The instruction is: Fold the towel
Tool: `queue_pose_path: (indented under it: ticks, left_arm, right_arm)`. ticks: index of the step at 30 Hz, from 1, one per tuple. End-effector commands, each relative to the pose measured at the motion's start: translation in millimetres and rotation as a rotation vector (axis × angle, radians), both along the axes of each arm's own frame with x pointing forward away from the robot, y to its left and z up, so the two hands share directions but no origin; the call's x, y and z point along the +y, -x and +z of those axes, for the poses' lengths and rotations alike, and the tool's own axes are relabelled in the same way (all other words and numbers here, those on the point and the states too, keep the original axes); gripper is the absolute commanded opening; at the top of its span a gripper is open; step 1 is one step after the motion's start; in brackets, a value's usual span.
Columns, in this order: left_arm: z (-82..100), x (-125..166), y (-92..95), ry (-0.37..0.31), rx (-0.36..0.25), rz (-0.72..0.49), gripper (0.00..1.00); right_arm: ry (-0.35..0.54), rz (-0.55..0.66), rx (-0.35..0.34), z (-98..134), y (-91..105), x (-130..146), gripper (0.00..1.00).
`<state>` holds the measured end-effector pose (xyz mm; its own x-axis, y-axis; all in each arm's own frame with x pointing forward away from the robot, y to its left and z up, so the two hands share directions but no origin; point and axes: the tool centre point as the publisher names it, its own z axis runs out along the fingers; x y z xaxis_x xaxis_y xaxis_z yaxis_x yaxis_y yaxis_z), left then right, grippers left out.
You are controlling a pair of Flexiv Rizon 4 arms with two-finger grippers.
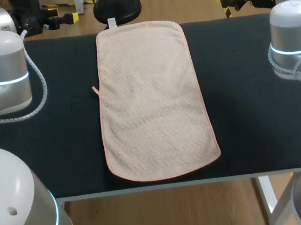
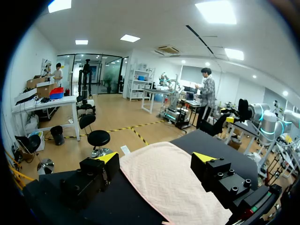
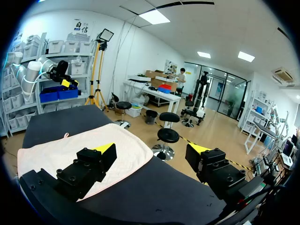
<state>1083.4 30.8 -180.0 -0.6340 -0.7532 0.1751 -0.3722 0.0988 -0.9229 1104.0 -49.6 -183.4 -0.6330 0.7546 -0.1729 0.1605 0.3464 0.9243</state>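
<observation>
My left hand (image 2: 156, 159) and right hand (image 3: 152, 150) hang released and empty, and a shallow pinch on the flat towel (image 1: 152, 101) could slip, leaving a crooked fold.

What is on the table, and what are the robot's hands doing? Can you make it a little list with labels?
Table: dark table
Towel: pale pink towel, lying flat along the middle of the table
Fold: not started yet
Towel extras: small loop on one long edge
Left gripper: left gripper open, holding nothing, towel below and ahead of it
Right gripper: right gripper open, holding nothing, towel off to one side
</observation>
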Motion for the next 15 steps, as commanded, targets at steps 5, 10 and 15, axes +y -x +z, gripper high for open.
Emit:
queue_pose_path:
  ticks: [5,10,15]
  left_arm:
    - [-1.1,-0.5,0.6,0.001,-0.004,0.003,1.0]
    - [-1.1,-0.5,0.6,0.001,-0.004,0.003,1.0]
    - [-0.1,-3.2,0.2,-0.022,-0.012,-0.026,1.0]
  right_arm:
    - [0.0,0.0,-0.001,-0.4,-0.5,-0.1,1.0]
    - [0.0,0.0,-0.001,-0.4,-0.5,-0.1,1.0]
    - [0.028,0.033,0.021,-0.5,-1.5,2.6,1.0]
